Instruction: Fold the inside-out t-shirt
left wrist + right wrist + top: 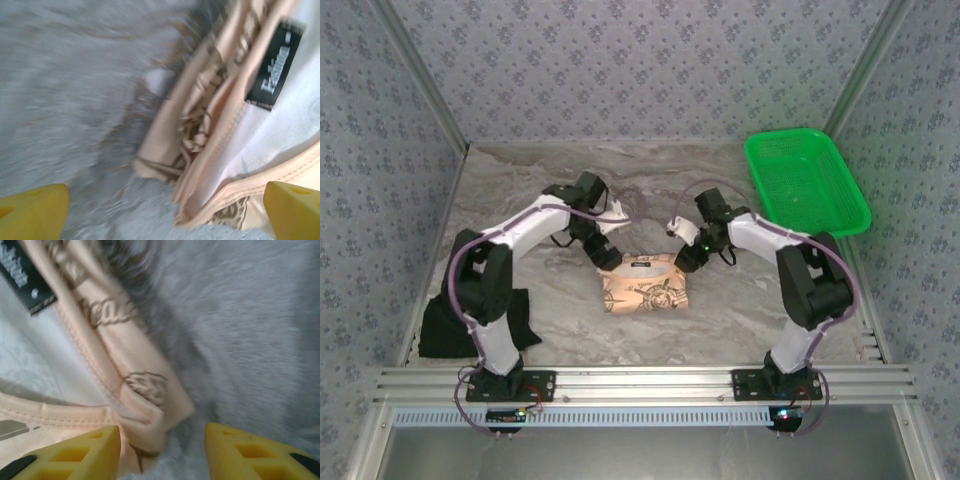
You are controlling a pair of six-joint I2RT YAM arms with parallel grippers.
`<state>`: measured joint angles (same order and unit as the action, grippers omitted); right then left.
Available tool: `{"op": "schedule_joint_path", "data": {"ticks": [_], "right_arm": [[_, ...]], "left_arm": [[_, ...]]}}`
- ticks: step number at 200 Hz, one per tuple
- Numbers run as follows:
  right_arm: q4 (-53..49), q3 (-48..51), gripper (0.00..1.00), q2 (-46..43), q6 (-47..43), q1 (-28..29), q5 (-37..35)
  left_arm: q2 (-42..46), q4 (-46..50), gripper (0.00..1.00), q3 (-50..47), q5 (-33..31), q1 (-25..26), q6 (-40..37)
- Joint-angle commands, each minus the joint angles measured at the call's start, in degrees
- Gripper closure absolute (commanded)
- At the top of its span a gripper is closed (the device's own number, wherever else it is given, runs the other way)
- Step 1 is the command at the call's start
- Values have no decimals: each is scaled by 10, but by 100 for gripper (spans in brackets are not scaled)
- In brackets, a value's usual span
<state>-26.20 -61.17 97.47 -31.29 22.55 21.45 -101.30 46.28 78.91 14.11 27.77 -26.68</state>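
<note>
As far as I can judge from where I stand, the folding is at or near its last step. The shirt (645,288) lies as a small packet in the middle of the desk (750,310), between the two arms, with its neck label (277,62) showing along the far edge. The left hand (607,252) hangs at the packet's far left corner, spread wide and grasping nothing. The right hand (687,260) is at the far right corner, also released; the folded corner lies loose between its fingers (75,455), not pinched. What comes next, I'd say, is getting both hands clear. That calls for a straight lift, since a sideways pull by the right hand could catch that corner and open the fold.
</note>
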Motion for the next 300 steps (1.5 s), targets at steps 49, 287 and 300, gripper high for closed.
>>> {"op": "schedule_joint_path", "data": {"ticks": [49,287,300], "right_arm": [[116,75,0,-253,390,32,-288],[90,160,46,-185,550,206,-262],[73,140,42,-190,543,218,-278]], "left_arm": [[198,-164,0,-82,0,-51,363],[193,-102,0,-201,-218,121,552],[241,-33,0,-208,-220,75,607]]}}
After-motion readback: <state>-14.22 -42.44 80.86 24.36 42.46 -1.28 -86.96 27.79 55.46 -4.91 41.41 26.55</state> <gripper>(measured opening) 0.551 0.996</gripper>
